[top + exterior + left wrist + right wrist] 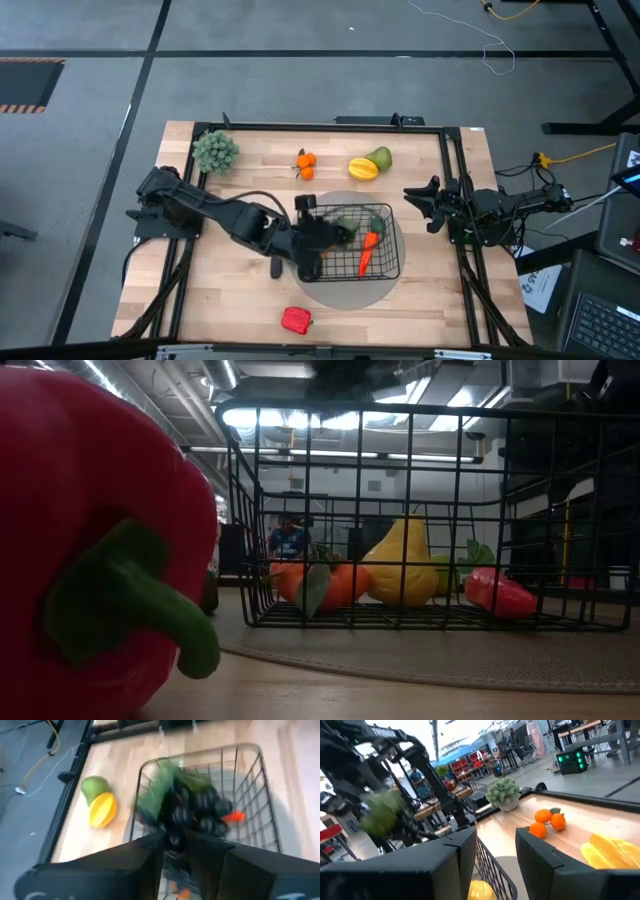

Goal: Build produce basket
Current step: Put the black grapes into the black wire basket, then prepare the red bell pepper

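The basket point(399, 252) stands on a grey disc point(340, 291), which shows all round it. Three things lie inside. One is a carrot point(368, 250), slanted across the half nearer the right arm. The others are a yellow pear and an orange cluster, beside the carrot in the half nearer the left arm.

The left gripper point(320, 242) is over that same end of the basket, and its tips are right at a bunch of grapes with green leaves, still above the basket. The left wrist view is blurred there, so I cannot tell whether the fingers grip the bunch or have let it go. The right gripper point(495, 839) waits well off the basket's other end, by the table edge. Its fingers are spread apart with nothing between them.

Outside the basket, on the table point(230, 295), four pieces of produce lie loose.
- Past the basket's far long side there is one orange cluster point(305, 162).
- One yellow fruit point(362, 169) lies there too, with one green fruit point(381, 157) touching it.
- Past the near long side, clear of the disc, lies one red pepper point(296, 320).

One bushy green plant point(215, 152) stands farther off than the oranges, toward the left arm's base.

In all there is one basket, one disc, three pieces in the basket, one bunch of grapes above it and four pieces out of it.
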Motion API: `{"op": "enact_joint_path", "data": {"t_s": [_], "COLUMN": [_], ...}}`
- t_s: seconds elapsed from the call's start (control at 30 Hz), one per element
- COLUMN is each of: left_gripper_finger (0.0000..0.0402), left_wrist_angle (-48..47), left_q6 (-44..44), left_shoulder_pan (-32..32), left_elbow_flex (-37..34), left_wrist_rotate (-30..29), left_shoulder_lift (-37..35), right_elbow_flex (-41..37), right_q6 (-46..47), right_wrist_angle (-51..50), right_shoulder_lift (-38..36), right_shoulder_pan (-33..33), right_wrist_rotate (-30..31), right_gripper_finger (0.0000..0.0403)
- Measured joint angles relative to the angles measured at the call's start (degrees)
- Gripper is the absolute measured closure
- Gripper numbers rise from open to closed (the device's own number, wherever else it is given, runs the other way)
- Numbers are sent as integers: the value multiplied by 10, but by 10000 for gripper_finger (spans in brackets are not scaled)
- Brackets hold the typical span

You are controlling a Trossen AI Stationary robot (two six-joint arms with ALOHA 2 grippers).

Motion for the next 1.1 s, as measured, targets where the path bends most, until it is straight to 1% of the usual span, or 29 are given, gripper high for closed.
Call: {"op": "enact_joint_path", "data": {"t_s": [0.07, 0.17, 0.83, 0.9, 1.1], "left_gripper_finger": [316, 310, 311, 312, 310], "left_wrist_angle": [17, 4, -7, -7, -8], "left_q6": [2, 2, -1, -1, -1], "left_shoulder_pan": [0, -1, -1, -1, -1], "left_elbow_flex": [1, 0, 0, 0, 0], "left_wrist_rotate": [-4, -6, -6, -4, 0], "left_shoulder_lift": [4, 5, 5, 5, 5], "right_elbow_flex": [0, 0, 0, 0, 0], "right_q6": [0, 4, 14, 16, -5], "right_wrist_angle": [-8, -16, -19, -19, -26], "right_shoulder_lift": [0, 0, 1, 1, 1], "right_shoulder_pan": [0, 0, 0, 0, 0], "right_wrist_rotate": [-1, -1, -1, -16, -96], "right_gripper_finger": [272, 272, 272, 272, 272]}}
